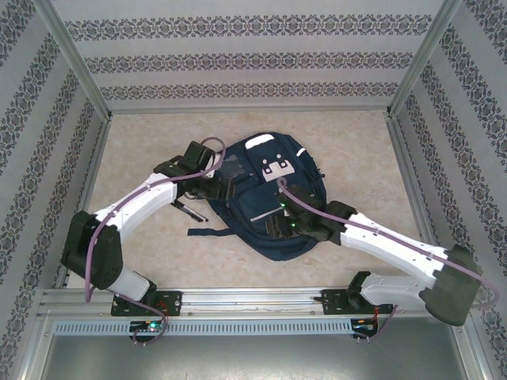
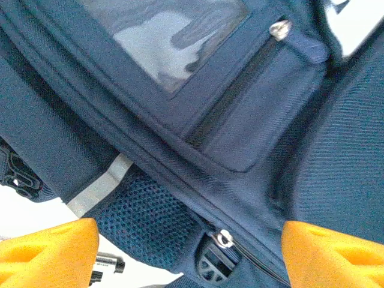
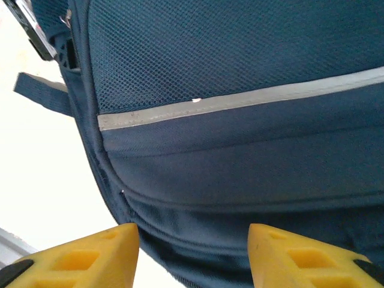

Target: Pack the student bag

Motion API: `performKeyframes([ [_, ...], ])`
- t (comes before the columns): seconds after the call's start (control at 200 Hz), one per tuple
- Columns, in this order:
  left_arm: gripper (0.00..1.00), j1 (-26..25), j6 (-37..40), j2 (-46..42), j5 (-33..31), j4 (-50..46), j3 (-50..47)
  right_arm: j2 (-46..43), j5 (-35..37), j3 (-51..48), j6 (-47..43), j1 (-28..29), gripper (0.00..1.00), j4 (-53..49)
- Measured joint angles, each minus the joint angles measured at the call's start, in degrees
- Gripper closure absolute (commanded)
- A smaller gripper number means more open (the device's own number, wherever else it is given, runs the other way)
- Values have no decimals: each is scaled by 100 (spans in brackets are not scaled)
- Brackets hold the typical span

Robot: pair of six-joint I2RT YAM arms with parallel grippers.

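The student bag (image 1: 261, 194) lies flat on the counter (image 1: 150, 154), the left gripper (image 2: 191, 243) spread wide over its left side and the right gripper (image 3: 193, 252) spread over its near front pocket, neither pinching anything. Either could snag the mesh (image 3: 240, 48), strap (image 3: 42, 90) or zipper pull (image 2: 225, 239) and drag the slack bag. It is soft, rounded coarse navy weave with a smooth grey reflective stripe (image 3: 240, 101).

Beige marbled table top (image 1: 142, 142). Striped, patterned wallpaper panels (image 1: 238, 59) at back and both sides. Metal rail (image 1: 253, 299) along near edge, slotted grey duct (image 1: 261, 326) just below. Small dark pen-like item (image 1: 191, 212) lying on table, left of centre.
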Motion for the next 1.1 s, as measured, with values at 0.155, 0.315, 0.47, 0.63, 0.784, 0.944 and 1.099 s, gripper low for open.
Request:
performKeyframes([
  [0.155, 29, 24, 127, 586, 258, 282, 90, 754, 35, -31, 356, 46, 67, 144],
  [0.315, 34, -96, 70, 1084, 535, 496, 267, 861, 98, -472, 769, -254, 70, 332],
  [0.47, 37, -437, -129, 1141, 697, 702, 267, 568, 201, -942, 815, -1062, 70, 435],
  [0.63, 40, -925, -426, 1276, 822, 957, 267, 170, 348, -1211, 496, -2157, 67, 612],
  [0.784, 41, -1392, -636, 1375, 885, 1029, 365, -87, 424, -1231, 234, -2935, 62, 660],
  [0.944, 40, -1547, -734, 1353, 920, 828, 726, -551, 356, -1047, 280, -2916, 59, 354],
  [1.099, 31, -1508, -695, 981, 662, 481, 964, -1045, 372, -1001, 951, -1971, 60, 142],
])
